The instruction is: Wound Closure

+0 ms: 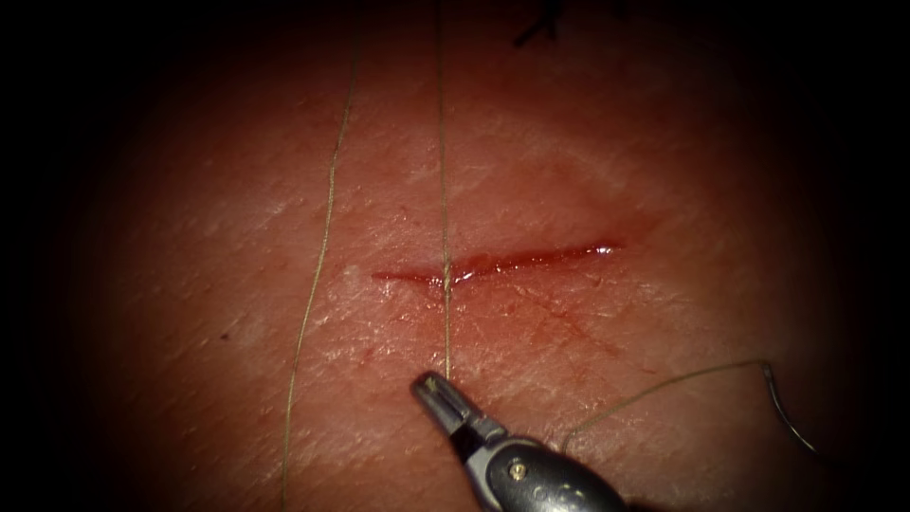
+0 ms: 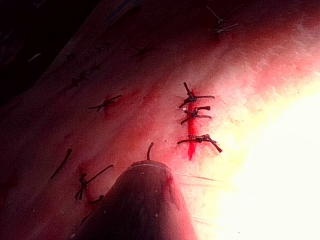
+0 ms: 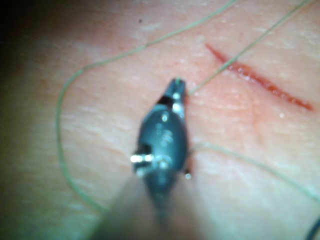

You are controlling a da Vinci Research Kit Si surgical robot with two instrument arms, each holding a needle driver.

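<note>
Endoscope view: the right tool (image 1: 431, 384), jaws together, was clamped on the thread (image 1: 445, 322) running toward 12 o'clock across the cut (image 1: 502, 263). The needle (image 1: 787, 408) lay free at 4 o'clock.

Right wrist view: the thread (image 3: 235, 57) was seen leaving the jaw tips.

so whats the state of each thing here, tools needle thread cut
right tool: jaws shut on the thread's end below the cut
thread: crosses the cut, passing through the tissue there; a second strand lies to the left
needle: free on the tissue at lower right, held by neither tool, thread attached
cut: open, red fluid along it
tissue: lying flat
</note>
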